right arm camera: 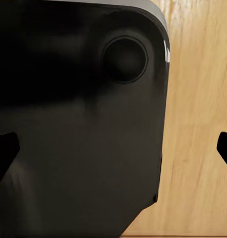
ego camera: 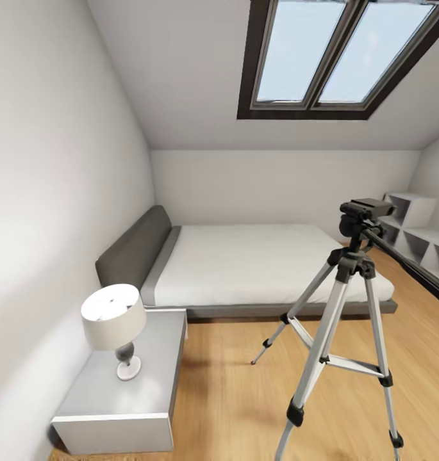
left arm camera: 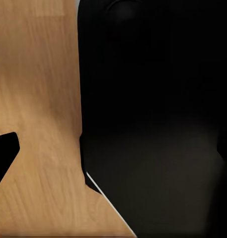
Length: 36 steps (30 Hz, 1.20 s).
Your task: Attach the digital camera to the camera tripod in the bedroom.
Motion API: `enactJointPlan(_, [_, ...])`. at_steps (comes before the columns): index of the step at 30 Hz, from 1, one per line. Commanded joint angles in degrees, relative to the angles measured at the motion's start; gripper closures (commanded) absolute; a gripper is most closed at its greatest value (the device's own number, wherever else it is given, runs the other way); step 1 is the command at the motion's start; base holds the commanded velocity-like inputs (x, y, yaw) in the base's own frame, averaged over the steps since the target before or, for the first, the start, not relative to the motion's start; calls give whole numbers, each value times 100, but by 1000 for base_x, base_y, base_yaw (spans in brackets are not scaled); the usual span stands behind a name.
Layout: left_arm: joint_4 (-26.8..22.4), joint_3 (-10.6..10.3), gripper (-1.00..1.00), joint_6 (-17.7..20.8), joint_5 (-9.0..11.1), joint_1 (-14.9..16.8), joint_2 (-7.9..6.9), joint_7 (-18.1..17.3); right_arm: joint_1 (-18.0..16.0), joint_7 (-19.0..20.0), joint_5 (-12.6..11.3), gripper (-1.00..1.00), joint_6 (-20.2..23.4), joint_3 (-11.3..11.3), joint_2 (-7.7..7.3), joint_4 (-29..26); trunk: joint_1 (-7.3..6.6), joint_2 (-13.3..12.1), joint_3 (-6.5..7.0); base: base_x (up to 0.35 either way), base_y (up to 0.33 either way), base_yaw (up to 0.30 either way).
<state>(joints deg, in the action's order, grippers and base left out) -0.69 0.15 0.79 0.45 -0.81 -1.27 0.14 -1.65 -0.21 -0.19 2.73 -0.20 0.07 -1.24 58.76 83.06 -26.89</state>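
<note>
While you face into the bedroom, the camera tripod (ego camera: 347,307) stands on the wood floor (ego camera: 232,397) at the right of the head view, between you and the bed (ego camera: 257,262). Its black head (ego camera: 365,211) is bare — nothing is mounted on it, so the attach step is not yet done. Judging by that, you are early on: you have reached the room and the stand, and fetching, carrying and mounting all look left to do.

The tripod's long axis is upright, legs splayed out to the floor. Its mounting plate faces up, and the long pan handle (ego camera: 414,266) runs off down toward the right edge of the head view.

No digital camera shows on the bed, the floor or the grey desk (ego camera: 126,400) with the lamp (ego camera: 115,326) at lower left, so I cannot place it from here.

Both wrist views look down at the wood floor past a dark rounded body — most likely part of your own robot. In the left wrist view a single dark fingertip (left arm camera: 4,156) pokes in; in the right wrist view two tips sit at opposite edges, one here (right arm camera: 5,153), so the right fingers read as spread apart with nothing between them. For the left fingers I cannot tell.
</note>
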Motion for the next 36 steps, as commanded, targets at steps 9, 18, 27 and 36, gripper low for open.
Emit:
enactJointPlan(9, [46,2,-100,-38,-28,-34,-25,-19,96,9,22,-100,-261,-19,-5,-15,-3,2,-4,-269,139,-10])
enactJointPlan(18, [57,2,-100,-36,-31,-40,-30,-29,109,12,26,-100,-343,-23,-28,-30,-3,2,-4,-261,203,-149])
enactJointPlan(27, [55,2,-100,-57,-35,-40,-32,-9,108,35,27,-100,-359,-24,-76,-38,-3,2,-11,-179,154,-234])
enactJointPlan(36, [-24,2,-100,-67,-36,-36,-28,1,104,65,39,-100,-363,-24,-170,-148,-3,2,-27,-46,40,-256])
